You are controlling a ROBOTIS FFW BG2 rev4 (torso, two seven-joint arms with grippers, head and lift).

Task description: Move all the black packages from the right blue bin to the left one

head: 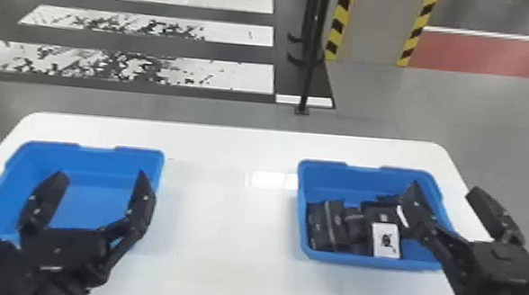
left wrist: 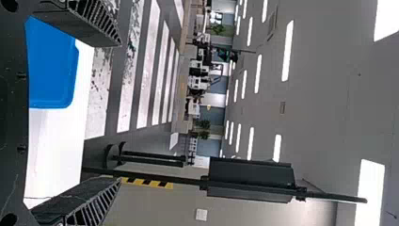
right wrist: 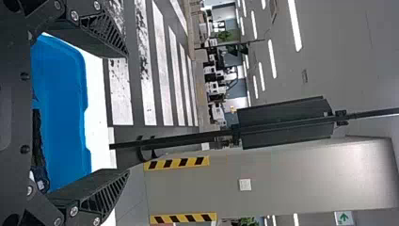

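In the lower left of the head view, the left hand (head: 102,174) is hanging over the left blue bin (head: 95,159), its two flat black fingers spreading wide apart. The left wrist view is also showing them standing well away from each other.

At the right of the head view, the right hand (head: 444,187) is holding its fingers spread too: one is reaching over the right part of the right blue bin (head: 364,180), while the other is pointing up past that bin's right side. The right wrist view is showing the same wide gap.

The black packages (head: 332,224) are lying in the right blue bin, crowding together from its left side to its middle, close against one another. A white label (head: 386,240) is showing on the dark pile near the front wall, and some of the pile is lying just beside or under the right hand's nearer finger.

Both bins are resting on a white worktop (head: 226,223), well apart, one at the left of the frame and one at the right. Behind it, a black pole (head: 314,49) is standing near the upper middle, beside a grey column (head: 377,27) bearing yellow and black stripes.
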